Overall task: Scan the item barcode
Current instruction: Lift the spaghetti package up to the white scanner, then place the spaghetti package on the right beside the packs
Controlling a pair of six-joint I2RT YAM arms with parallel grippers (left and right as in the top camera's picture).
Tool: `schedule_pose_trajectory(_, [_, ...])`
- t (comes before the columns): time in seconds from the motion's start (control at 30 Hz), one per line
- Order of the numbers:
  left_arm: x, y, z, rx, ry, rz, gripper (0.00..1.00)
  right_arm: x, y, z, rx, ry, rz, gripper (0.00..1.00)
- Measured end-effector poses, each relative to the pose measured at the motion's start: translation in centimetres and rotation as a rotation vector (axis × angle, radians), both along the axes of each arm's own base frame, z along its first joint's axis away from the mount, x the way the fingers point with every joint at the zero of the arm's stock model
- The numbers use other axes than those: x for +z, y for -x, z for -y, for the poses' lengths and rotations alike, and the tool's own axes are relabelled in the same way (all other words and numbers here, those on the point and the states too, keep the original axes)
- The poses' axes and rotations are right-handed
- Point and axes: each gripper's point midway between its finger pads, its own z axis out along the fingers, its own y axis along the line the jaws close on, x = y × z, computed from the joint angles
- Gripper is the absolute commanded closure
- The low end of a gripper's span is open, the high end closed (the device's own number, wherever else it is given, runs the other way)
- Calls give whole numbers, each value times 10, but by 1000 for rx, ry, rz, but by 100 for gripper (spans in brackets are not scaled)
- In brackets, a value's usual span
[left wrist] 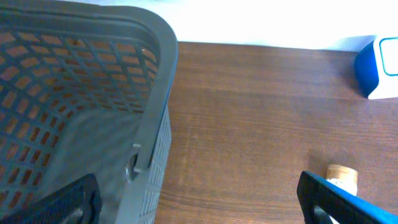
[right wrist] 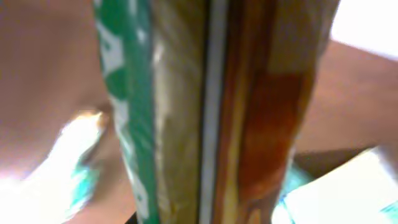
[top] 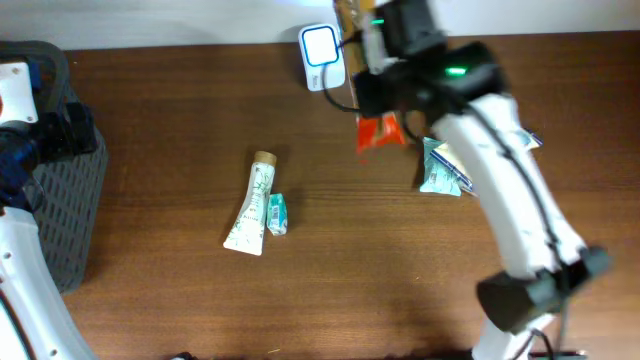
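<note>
Ok, right hand (top: 368, 45) is pinching a flat packet (right wrist: 205, 112), green and brown-orange, up at the 12 o'clock edge, just beside the scanner (top: 320, 48), which glows blue-white. Left hand (left wrist: 199, 186) is spread wide and holds nothing, by the grey basket (left wrist: 155, 74) at 9 o'clock. Orange end of the held packet shows under the right hand (top: 510, 190), teal pouches (top: 440, 172) toward 2 o'clock. Near centre: cream tube (top: 250, 205), small teal sachet (top: 277, 213) just beside it. Brown wood tabletop (top: 380, 280), white wall (top: 150, 20) behind.

One basket (top: 70, 200), one scanner (top: 320, 48), one tube (top: 250, 205), one teal sachet (top: 277, 214), one green, brown and orange pack (top: 378, 133), perhaps two teal-white packs (top: 440, 172) at right.
</note>
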Motion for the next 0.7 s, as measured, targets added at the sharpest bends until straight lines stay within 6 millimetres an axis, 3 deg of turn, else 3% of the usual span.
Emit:
schedule_pose_trajectory(0.03, [0, 0, 0, 0, 0, 0, 1, -11, -21, -2, -28, 70, 50, 96])
schedule_pose_trajectory(0.07, [0, 0, 0, 0, 0, 0, 1, -32, -54, -7, -67, 162, 122, 96])
schedule_pose_trajectory(0.17, [0, 0, 0, 0, 0, -1, 1, -90, -113, -5, -103, 377, 213, 96])
schedule_pose_trajectory(0.3, [0, 0, 0, 0, 0, 0, 1, -142, -153, 8, -83, 635, 271, 96])
schedule_pose_trajectory(0.43, [0, 0, 0, 0, 0, -1, 1, -173, -156, 12, -31, 739, 227, 96])
schedule_pose_trajectory(0.7, [0, 0, 0, 0, 0, -1, 1, -184, -143, 19, 21, 803, 146, 96])
